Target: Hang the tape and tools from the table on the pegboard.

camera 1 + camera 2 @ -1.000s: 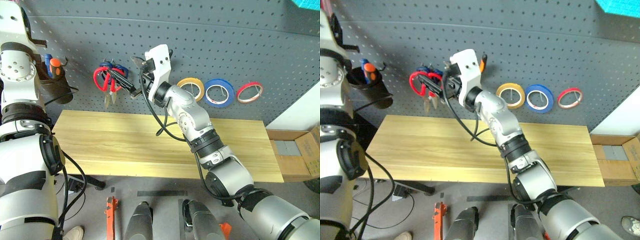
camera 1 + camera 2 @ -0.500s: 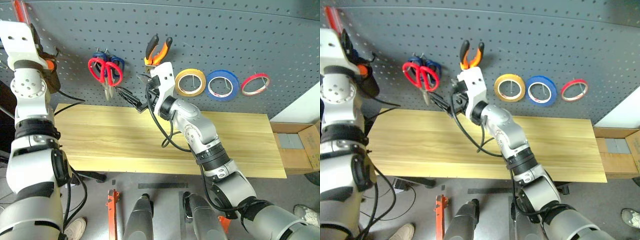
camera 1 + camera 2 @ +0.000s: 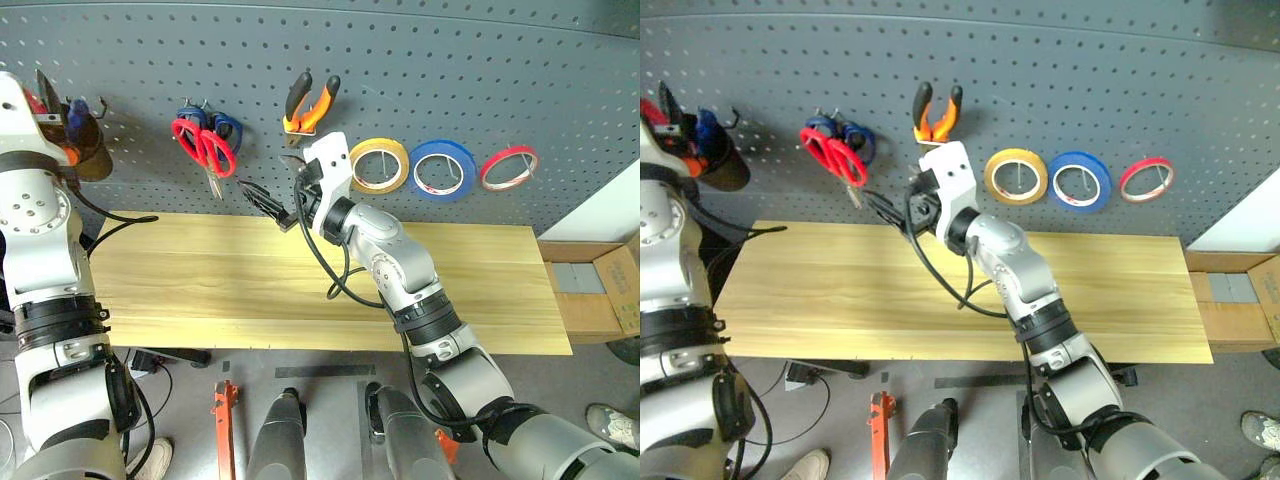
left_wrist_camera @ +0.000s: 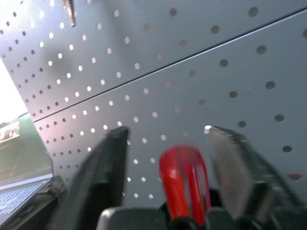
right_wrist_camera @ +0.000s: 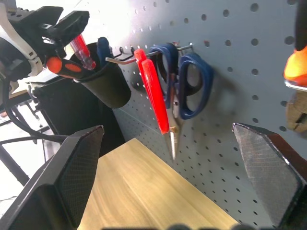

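While the right gripper (image 3: 880, 205) gapes wide, the screwdriver's (image 4: 184, 184) red handle sits between the left gripper's (image 4: 168, 143) parted jaws.

Through my left wrist camera I see the left gripper (image 4: 165, 139) spread apart, a red screwdriver handle (image 4: 183, 184) between its fingers (image 4: 109, 163), with the grey pegboard (image 4: 158, 67) behind.

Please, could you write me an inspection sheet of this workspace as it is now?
Surface: table, nothing seen on it.
Job's things: yellow tape, red scissors and pliers hang on pegboard; red screwdriver at black cup.
Clutter: blue scissors, blue tape, red roll, also hung.
Tools: left tool open around screwdriver handle; right tool open, empty, below pliers.
Cables: black cable loops over table.
Surroundings: cardboard box right of table.
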Robot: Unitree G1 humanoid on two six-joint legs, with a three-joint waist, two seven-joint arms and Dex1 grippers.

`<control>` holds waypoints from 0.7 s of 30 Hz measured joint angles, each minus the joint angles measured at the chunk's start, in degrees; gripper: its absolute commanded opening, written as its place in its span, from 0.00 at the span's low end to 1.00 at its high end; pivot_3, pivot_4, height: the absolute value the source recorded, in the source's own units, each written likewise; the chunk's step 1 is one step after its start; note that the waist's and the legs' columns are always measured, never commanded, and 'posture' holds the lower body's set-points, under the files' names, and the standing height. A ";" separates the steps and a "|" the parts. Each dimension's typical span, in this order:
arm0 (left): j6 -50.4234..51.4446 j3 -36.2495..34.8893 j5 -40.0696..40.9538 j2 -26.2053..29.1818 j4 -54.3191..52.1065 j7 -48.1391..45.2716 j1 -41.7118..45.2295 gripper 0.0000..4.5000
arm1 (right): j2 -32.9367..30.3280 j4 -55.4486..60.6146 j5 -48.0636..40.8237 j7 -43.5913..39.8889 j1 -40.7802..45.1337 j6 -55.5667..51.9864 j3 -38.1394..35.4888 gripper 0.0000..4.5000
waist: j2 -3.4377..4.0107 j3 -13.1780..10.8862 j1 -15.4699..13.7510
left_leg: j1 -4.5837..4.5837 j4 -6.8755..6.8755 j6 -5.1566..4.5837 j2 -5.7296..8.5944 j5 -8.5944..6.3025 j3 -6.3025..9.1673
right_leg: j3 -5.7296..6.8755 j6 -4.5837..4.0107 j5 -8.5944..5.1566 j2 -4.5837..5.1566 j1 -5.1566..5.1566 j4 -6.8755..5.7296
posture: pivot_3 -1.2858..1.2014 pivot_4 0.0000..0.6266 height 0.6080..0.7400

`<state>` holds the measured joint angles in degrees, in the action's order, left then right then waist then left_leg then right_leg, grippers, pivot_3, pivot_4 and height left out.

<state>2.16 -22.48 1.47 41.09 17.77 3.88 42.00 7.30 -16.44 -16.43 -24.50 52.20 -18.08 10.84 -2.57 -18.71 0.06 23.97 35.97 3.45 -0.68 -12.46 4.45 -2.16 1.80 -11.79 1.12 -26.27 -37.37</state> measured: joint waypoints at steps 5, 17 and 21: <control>1.80 0.05 -0.02 -1.22 -1.88 0.29 -0.54 0.99 | 0.01 0.00 0.08 -0.40 0.01 0.00 -0.04 1.00 | 0.00 0.00 -0.08 | -0.12 0.06 0.02 -0.02 0.02 0.06 | 0.04 0.00 0.00 -0.04 0.02 -0.32 | 0.58 0.50 1.00; 4.06 0.75 1.17 -2.74 0.09 -0.85 1.59 0.99 | 0.01 -0.01 0.66 -0.50 0.01 0.02 -0.35 1.00 | -0.18 0.11 -0.16 | -0.07 0.07 0.09 -0.03 0.13 0.20 | 0.18 -0.02 0.01 -0.05 0.00 -0.40 | 0.58 0.41 1.00; 3.62 1.44 1.39 -1.94 3.75 -2.60 6.00 0.99 | -1.15 0.47 0.63 -2.71 0.11 -0.12 -0.39 1.00 | -0.51 0.36 -0.31 | -0.06 0.06 0.11 -0.02 0.14 0.21 | 0.22 -0.03 0.02 -0.04 0.00 -0.39 | 0.58 0.34 1.00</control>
<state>5.77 -21.04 2.86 39.15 21.51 1.28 48.00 6.15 -15.96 -15.80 -27.21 52.31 -18.20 10.45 -3.08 -18.36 -0.25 23.90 36.03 3.56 -0.71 -12.33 4.66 -1.94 1.77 -11.77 1.08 -26.27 -37.76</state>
